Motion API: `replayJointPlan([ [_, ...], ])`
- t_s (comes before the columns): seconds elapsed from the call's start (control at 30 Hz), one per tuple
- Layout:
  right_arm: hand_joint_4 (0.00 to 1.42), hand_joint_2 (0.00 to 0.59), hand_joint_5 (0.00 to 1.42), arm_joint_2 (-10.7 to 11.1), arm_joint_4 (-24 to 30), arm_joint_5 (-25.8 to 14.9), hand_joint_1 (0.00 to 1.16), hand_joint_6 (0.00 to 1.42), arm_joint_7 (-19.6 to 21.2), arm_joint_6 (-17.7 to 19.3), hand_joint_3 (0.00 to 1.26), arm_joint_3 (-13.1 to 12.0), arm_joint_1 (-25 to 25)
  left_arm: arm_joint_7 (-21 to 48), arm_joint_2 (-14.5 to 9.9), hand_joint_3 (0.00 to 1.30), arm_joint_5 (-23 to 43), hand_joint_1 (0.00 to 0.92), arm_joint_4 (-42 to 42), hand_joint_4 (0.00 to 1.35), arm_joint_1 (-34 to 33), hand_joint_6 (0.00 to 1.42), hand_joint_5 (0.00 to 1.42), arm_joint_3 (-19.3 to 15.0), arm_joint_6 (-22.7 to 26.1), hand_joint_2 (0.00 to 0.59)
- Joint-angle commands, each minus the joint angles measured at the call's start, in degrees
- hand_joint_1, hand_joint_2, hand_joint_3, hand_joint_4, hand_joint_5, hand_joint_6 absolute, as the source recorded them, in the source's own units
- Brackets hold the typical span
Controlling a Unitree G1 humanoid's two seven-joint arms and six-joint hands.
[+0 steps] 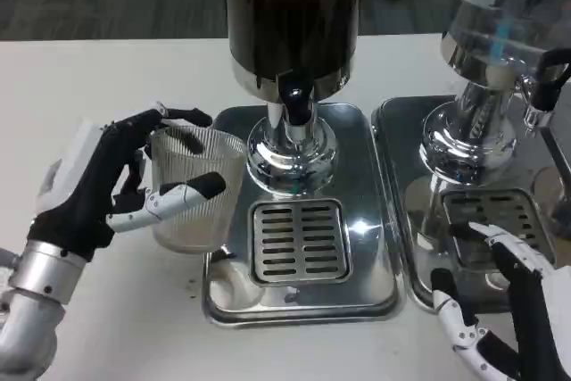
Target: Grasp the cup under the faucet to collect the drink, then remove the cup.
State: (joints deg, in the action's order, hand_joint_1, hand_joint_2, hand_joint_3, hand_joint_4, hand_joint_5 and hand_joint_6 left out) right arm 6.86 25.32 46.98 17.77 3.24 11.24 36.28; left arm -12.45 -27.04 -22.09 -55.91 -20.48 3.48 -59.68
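Open white tabletop (98, 73) lies left and in front of the steel drip tray (370, 247), giving room to pass. Over the tray's slotted grate (299, 240) the black faucet (296, 100) and the dark dispenser (293, 15) close off the way from above and behind. The ribbed cup (192, 189) in the left hand (107, 180) is held in the air at the tray's left edge. A second dispenser (500, 51) crowds the right side, and the right hand (504, 301) lies over its tray.
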Motion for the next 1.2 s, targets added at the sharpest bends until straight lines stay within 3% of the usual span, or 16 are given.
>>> replayJointPlan([
  [0.03,0.23,0.414,0.23,-0.5,0.2,0.3,0.40,0.35,1.1,0.0,0.33,0.5,0.2,-1.2,0.5,0.60,-1.0,0.451,-0.7,0.75,-1.8,1.39,0.98,0.7,-1.3,0.070],
  [1.2,0.23,0.410,0.24,-2.0,1.0,1.7,0.38,0.34,1.7,-0.2,0.33,3.2,0.1,-9.1,2.5,0.60,-9.0,0.457,-3.3,0.75,-4.2,1.37,0.97,7.3,-1.6,0.074],
])
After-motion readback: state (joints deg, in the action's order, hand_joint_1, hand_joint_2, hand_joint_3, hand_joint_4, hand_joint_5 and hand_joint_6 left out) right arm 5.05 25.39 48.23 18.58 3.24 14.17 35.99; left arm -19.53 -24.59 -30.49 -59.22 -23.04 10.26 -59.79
